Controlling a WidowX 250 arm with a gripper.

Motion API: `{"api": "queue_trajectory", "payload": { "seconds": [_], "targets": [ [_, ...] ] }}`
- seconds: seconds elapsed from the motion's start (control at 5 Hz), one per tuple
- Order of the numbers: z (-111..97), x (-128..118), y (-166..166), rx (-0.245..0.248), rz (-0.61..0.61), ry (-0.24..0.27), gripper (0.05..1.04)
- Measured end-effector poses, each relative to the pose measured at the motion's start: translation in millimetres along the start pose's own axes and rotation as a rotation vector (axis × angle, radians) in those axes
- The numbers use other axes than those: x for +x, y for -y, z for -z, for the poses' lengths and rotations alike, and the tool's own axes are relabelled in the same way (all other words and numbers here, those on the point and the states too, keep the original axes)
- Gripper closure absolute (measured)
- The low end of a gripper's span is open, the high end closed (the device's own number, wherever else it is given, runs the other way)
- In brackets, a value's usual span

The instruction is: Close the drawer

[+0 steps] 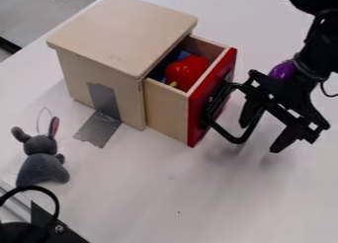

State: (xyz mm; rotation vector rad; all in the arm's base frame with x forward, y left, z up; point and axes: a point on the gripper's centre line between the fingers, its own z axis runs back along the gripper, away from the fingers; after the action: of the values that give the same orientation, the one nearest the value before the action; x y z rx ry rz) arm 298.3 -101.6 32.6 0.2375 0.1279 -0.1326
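Hangs at right with hand spread wide, just beside the black handle of a partly open drawer holding a red toy.

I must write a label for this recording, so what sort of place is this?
Probably a robotics lab: a black robot arm hangs over a white table, and grey tape fixes a wooden drawer box to it.

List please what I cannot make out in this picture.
All in the camera view:
- Drawer floor: hidden by its walls and the red toy.
- Drawer's back: hidden under the box top.
- Purple thing's full shape: partly hidden by the black arm.
- Black object, lower left: cut off by the edge.
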Motion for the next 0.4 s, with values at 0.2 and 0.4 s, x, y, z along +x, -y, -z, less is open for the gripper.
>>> {"api": "queue_trajectory", "payload": {
  "seconds": [0.2,0.4],
  "targets": [
    [1.3,1.3,-3.2,-0.007,-0.013,-0.002,0.689],
    [1.3,1.6,-1.9,-0.015,-0.012,0.000,0.912]
  ]
}}
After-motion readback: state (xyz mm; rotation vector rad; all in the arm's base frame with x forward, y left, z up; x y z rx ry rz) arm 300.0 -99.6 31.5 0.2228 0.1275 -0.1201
